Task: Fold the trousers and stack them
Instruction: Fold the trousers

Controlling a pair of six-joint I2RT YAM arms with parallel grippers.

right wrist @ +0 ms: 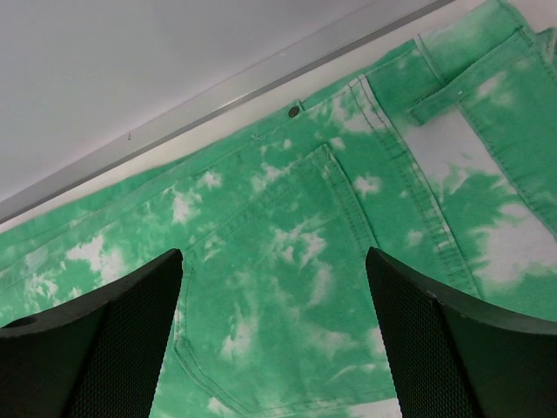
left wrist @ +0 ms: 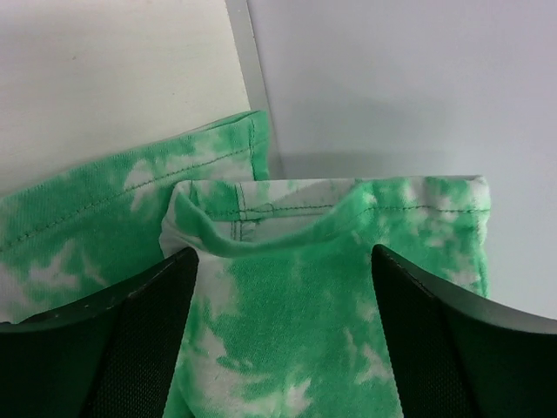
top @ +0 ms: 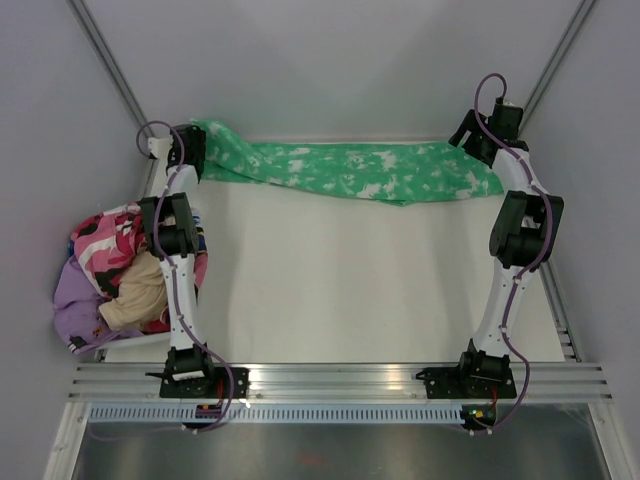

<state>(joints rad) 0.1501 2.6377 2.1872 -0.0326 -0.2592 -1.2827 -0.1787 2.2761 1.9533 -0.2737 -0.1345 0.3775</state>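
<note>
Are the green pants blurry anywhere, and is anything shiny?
Left wrist view: the green-and-white tie-dye trousers look sharp, stitches crisp, a faint shadow on the wall behind. Right wrist view: sharp too, pocket seams clear. Top view: even light, sheen on the silver metal rail.

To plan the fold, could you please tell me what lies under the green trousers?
The trousers lie on the white table, along its far edge. At the left end one leg hem overlaps the other leg. Anything else beneath is hidden by fabric.
</note>
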